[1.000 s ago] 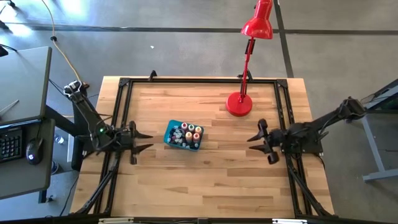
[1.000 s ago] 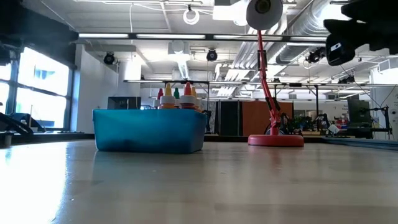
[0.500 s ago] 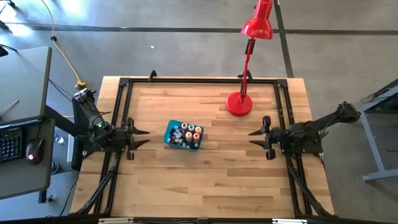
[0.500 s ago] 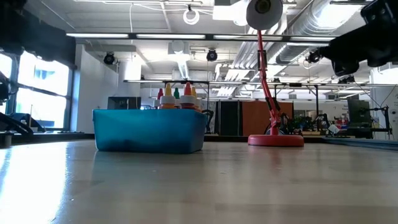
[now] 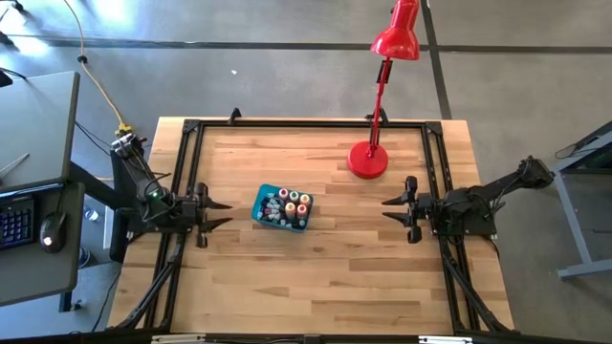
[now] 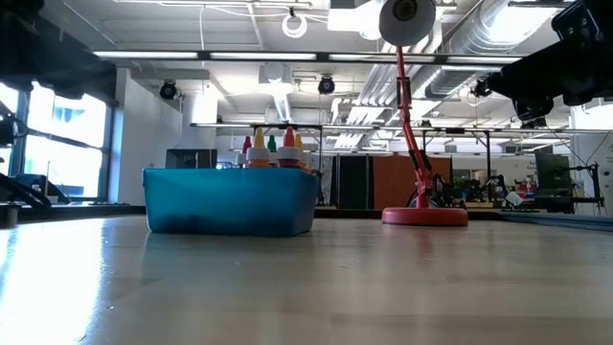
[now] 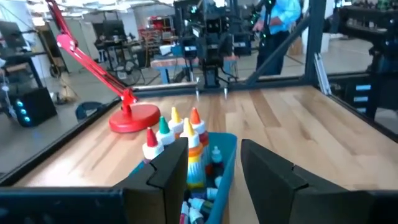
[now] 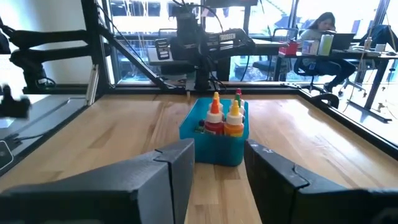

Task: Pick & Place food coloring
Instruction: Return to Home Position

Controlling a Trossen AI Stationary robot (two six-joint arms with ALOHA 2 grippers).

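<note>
The food coloring bottles (image 5: 291, 203) stand upright in a teal-blue tub (image 5: 260, 209) near the table's middle, and more lie on its bottom. Yellow, orange, red and green caps stick up above the rim (image 6: 273, 149). My left gripper (image 5: 226, 213) hovers open just left of the tub, pointing at it. In its wrist view the bottles (image 7: 180, 134) show close ahead between the fingers. My right gripper (image 5: 387, 210) hovers open farther off on the tub's right, also pointing at it. Its wrist view shows the tub (image 8: 211, 144) and bottles (image 8: 224, 115) ahead.
A red desk lamp stands with its round base (image 5: 368, 160) on the far right part of the table, its head leaning beyond the far edge. A black frame (image 5: 306, 125) runs along the table's edges. Bare wood lies on the tub's near side. A person sits at a desk (image 8: 320, 28) in the room beyond.
Both arms have shifted slightly toward the table's far edge and settled level with the tub. The right gripper has moved the most. The tub and bottles have stayed where they were.
</note>
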